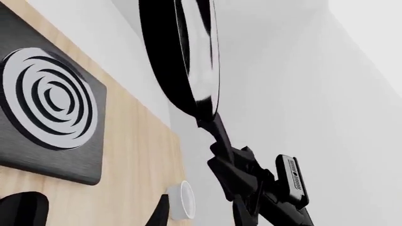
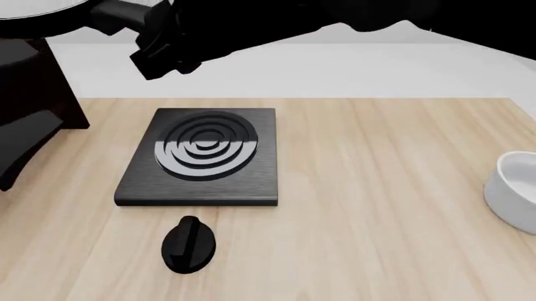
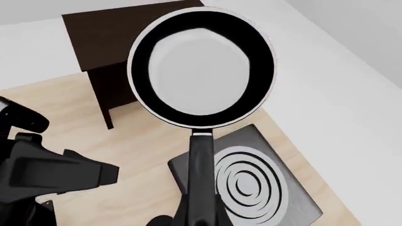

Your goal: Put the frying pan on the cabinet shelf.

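The frying pan point(image 3: 201, 66), black with a light-grey inside, hangs in the air over the dark cabinet shelf point(image 3: 107, 37). My right gripper point(image 3: 197, 217) is shut on the end of its long handle. In the front view the pan point(image 2: 34, 9) shows at the top left corner, above the cabinet point(image 2: 37, 94), with my right gripper point(image 2: 117, 19) reaching across from the right. The left wrist view shows the pan point(image 1: 188, 61) edge-on, held by the right gripper point(image 1: 248, 176). My left gripper point(image 1: 94, 216) stands open and holds nothing.
A black stove plate point(image 2: 205, 157) with ring pattern lies mid-table, with a small black oval knob point(image 2: 188, 244) in front of it. A white bowl point(image 2: 515, 188) sits at the right edge. The left arm point(image 3: 37, 174) is low beside the cabinet.
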### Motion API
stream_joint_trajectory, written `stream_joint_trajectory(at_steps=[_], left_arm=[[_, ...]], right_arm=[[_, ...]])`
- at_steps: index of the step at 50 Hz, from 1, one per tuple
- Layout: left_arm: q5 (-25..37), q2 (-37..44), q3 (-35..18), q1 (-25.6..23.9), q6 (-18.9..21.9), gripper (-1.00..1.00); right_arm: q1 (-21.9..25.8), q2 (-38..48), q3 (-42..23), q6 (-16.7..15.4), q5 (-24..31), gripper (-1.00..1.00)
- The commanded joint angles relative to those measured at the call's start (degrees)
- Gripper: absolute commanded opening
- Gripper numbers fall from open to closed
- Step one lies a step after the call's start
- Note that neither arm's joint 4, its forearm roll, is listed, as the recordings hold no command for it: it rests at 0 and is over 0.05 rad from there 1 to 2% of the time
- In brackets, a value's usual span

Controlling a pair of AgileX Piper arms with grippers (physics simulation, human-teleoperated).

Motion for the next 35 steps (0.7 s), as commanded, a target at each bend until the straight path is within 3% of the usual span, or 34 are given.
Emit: stream_joint_trajectory(at_steps=[1, 35], left_arm=[[0.19, 0.08, -0.78, 2.55, 0.00, 1.00], [0.77, -0.73, -0.72, 1.90, -0.52, 1.00]], right_arm=[[1.18, -1.43, -0.75, 0.19, 0.06, -1.00], [6.01, -0.96, 4.13, 3.06, -3.42, -1.00]])
